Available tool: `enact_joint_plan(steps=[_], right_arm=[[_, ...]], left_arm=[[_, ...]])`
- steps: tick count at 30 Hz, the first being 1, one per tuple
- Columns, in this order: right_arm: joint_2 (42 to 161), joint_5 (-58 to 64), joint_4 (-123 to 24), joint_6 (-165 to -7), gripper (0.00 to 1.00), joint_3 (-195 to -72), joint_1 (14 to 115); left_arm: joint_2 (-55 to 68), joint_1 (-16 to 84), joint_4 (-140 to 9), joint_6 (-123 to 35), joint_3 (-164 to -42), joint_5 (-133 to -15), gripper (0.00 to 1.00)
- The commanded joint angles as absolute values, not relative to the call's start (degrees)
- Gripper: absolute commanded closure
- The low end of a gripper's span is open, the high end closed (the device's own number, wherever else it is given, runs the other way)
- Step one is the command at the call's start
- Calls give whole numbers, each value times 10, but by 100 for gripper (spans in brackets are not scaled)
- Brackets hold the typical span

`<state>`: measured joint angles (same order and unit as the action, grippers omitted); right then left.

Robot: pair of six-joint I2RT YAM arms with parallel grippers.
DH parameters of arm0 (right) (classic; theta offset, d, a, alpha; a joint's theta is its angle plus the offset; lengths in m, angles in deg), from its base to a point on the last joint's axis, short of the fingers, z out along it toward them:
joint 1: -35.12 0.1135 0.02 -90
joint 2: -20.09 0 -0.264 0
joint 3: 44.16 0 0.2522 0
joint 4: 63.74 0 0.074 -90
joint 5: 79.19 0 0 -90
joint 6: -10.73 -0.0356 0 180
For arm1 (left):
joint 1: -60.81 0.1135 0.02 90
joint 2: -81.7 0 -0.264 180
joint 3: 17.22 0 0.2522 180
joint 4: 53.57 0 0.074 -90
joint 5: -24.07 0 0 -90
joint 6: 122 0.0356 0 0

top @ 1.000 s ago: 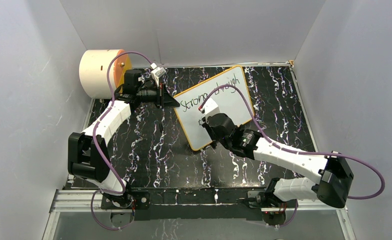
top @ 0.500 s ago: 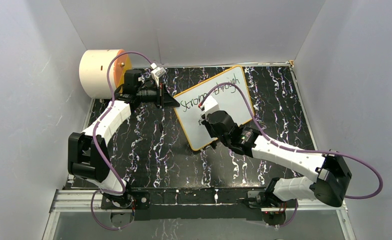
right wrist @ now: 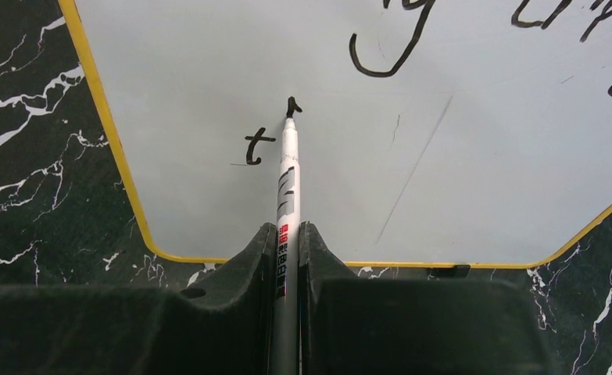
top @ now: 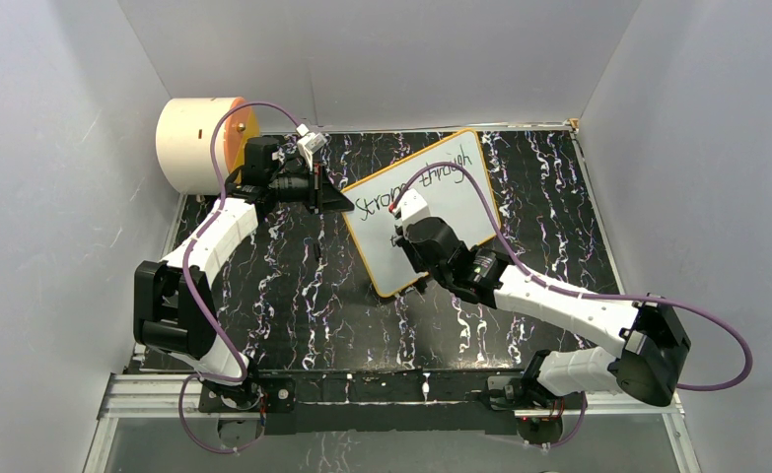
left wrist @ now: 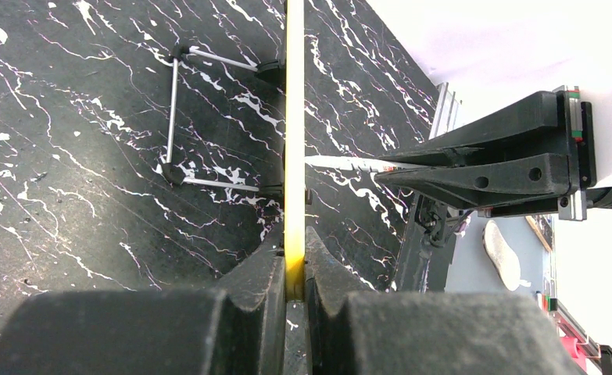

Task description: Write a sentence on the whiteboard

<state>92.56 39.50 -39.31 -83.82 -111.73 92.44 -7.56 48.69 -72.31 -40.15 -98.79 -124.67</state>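
Right wrist view puts your right gripper (right wrist: 288, 234) nearest, its two fingers clamped tight on a white marker (right wrist: 289, 172) that runs straight out between them. The marker's black tip sits on the whiteboard (right wrist: 482, 156) at a short fresh stroke, just right of a small handwritten "t" (right wrist: 257, 147). Above that you can see the bottoms of a first line of lettering, and the yellow frame curves round the board's lower edge close to the fingers.

From the left wrist view, your left gripper (left wrist: 294, 262) is closed on the board's thin yellow edge, seen end-on. On the back of the board a wire stand (left wrist: 174, 109) reaches down to the black marbled table (left wrist: 68, 195). On the writing side, the marker tip meets the face.

From above, the board lies at a slant across the far middle of the table, one arm at each side. A cream cylinder (top: 199, 143) sits in the far left corner.
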Motion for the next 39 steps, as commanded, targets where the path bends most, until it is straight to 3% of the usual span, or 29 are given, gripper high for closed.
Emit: enact_joint_plan(steps=[1, 17, 39], right_arm=[[921, 381, -374, -858, 100, -1123, 920], [917, 356, -338, -879, 100, -1107, 921], [904, 387, -424, -856, 100, -1107, 919]], left_arm=[[-55, 488, -735, -399, -984, -1250, 100], [-55, 488, -735, -399, -985, -1249, 100], [-56, 488, -735, -399, -984, -1249, 100]])
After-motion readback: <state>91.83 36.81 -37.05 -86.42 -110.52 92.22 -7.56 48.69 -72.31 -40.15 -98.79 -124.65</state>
